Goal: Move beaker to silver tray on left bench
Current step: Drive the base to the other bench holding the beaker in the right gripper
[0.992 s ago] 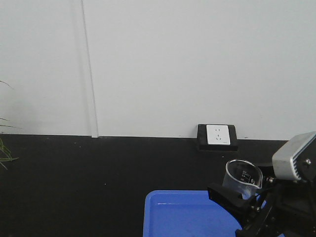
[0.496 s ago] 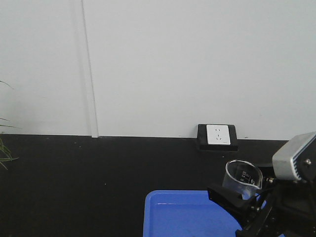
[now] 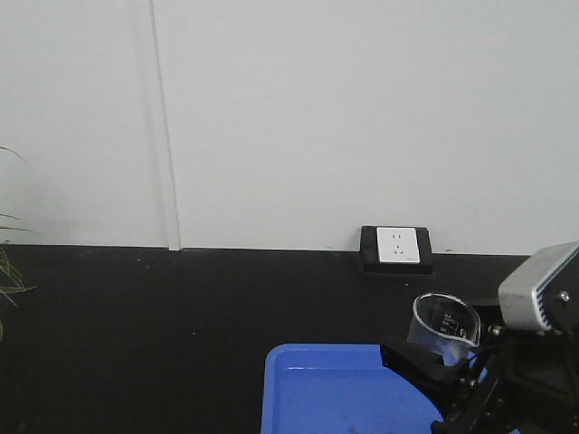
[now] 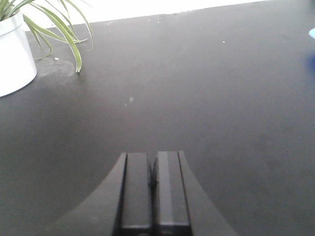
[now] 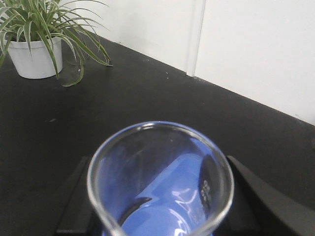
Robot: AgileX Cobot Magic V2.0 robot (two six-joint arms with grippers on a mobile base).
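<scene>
Right hand gripping beaker, black bench, wall

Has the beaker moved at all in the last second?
No, practically not: the beaker stays just below and right of the wall socket, over the blue tray's far right corner.

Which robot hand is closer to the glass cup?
The right. The right hand grips the glass cup; the left hand is shut above the black counter near a potted plant, no cup in its view.
</scene>
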